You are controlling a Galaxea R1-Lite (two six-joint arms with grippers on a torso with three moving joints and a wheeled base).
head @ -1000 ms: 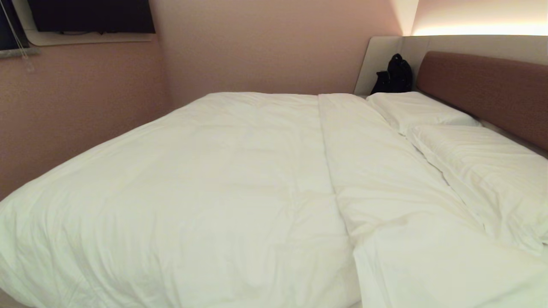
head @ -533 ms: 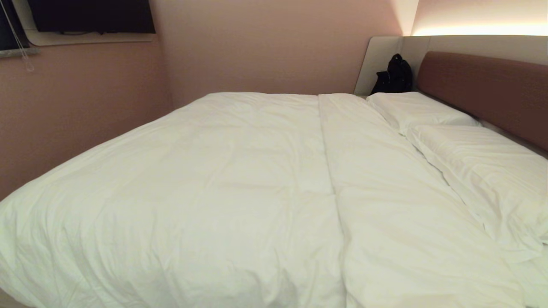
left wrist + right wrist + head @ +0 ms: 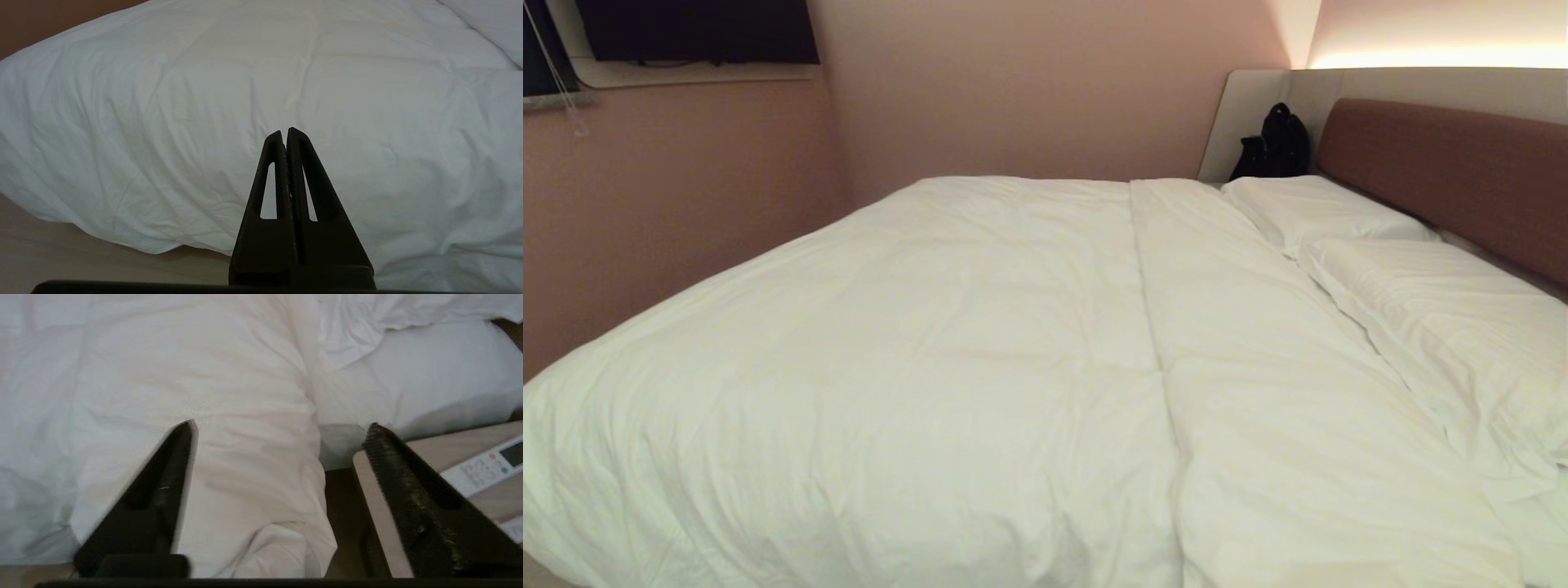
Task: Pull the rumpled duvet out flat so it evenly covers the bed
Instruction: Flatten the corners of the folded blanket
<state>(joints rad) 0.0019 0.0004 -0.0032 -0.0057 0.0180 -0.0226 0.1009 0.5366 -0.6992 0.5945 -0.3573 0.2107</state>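
The right hand [image 3: 278,428] gapes wide, empty, over the duvet's [image 3: 947,351] near right edge; best lift straight clear without snagging cloth.

Neither arm shows in the head view. Left tool [image 3: 286,131]: black fingers [image 3: 278,171] pressed together tip to tip, nothing between them, pointing level. Right tool [image 3: 282,426]: fingers [image 3: 402,477] spread wide, gripping nothing; one finger is motion-blurred, the other sharp with a rough textured pad face. Wrist angled downward, tips clear of any contact.
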